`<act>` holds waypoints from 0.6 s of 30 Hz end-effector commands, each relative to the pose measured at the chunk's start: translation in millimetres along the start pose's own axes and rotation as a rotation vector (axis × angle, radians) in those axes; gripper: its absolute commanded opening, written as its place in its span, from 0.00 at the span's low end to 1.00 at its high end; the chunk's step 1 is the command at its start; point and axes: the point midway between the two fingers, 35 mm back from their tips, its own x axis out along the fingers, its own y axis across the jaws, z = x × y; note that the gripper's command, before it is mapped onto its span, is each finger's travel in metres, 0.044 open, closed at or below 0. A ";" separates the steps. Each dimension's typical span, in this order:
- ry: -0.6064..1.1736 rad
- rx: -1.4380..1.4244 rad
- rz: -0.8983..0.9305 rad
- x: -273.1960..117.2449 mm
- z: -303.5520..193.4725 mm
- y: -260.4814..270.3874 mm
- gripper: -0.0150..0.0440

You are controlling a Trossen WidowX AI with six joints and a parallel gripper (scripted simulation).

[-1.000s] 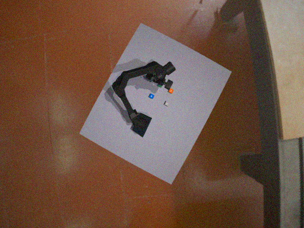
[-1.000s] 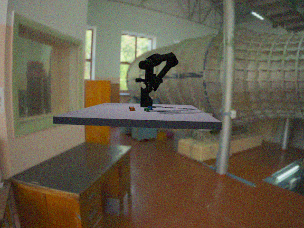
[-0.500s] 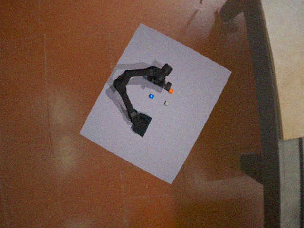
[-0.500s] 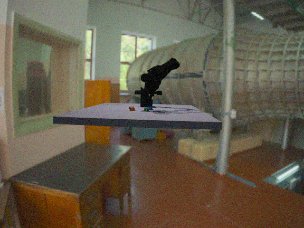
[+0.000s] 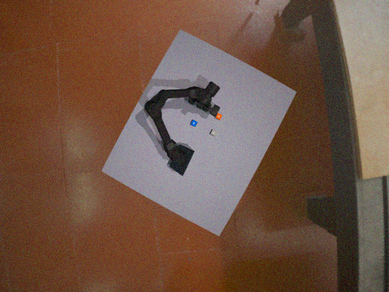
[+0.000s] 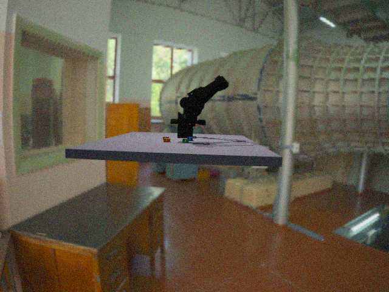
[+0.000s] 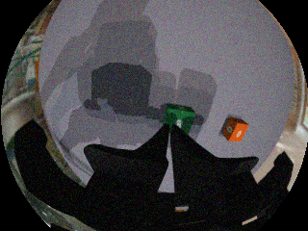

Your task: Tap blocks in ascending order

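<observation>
My gripper (image 7: 169,127) is shut and empty, its tips pointing down just above and at the near edge of the green block. The green block (image 7: 179,114) (image 6: 185,140) lies in the gripper's shadow in the wrist view; the arm hides it in the top view. Whether the tips touch it I cannot tell. An orange block (image 5: 219,116) (image 6: 166,140) (image 7: 235,130) sits to its right in the wrist view. A blue block (image 5: 193,123) (image 6: 189,138) and a whitish block (image 5: 213,132) also stand on the table. The printed digits are too blurred to read surely.
The pale square table (image 5: 219,194) (image 6: 125,149) carries the arm's dark base (image 5: 182,159). The bent arm (image 5: 154,108) reaches round beside the blue block. Gripper and arm shadows fall across the table.
</observation>
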 end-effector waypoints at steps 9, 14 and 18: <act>0.000 0.006 0.006 11.0 -1.2 0.0 0.29; 0.000 0.006 0.004 -19.1 -1.0 -0.5 0.29; 0.000 0.006 0.004 -24.2 -3.2 8.6 0.38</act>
